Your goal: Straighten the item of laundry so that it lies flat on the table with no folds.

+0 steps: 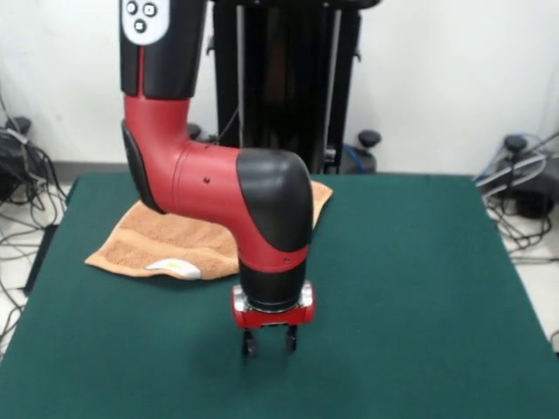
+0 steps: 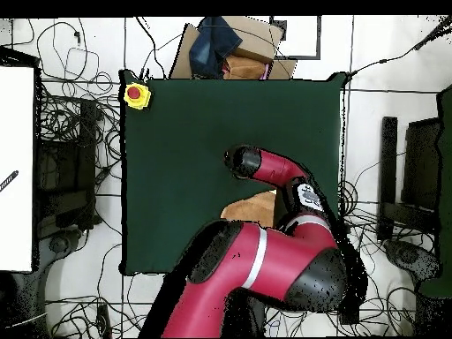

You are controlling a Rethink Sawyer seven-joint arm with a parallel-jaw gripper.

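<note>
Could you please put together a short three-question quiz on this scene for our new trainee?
1. True or false: the red and black tool is gripping the peach-orange terry towel.
2. Which describes the towel? A) hanging off the dark green felt-covered table; B) lying on it behind the arm; C) held in the air.
3. Fill in: in the overhead view, a yellow box with a red button sits at a table ____.

Key: 1 false, the tool hangs open over bare cloth, apart from the towel; 2 B; 3 corner.

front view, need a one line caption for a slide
Sawyer gripper hovers open over bare green table, clear of the peach towel lying rumpled behind the arm.
</note>
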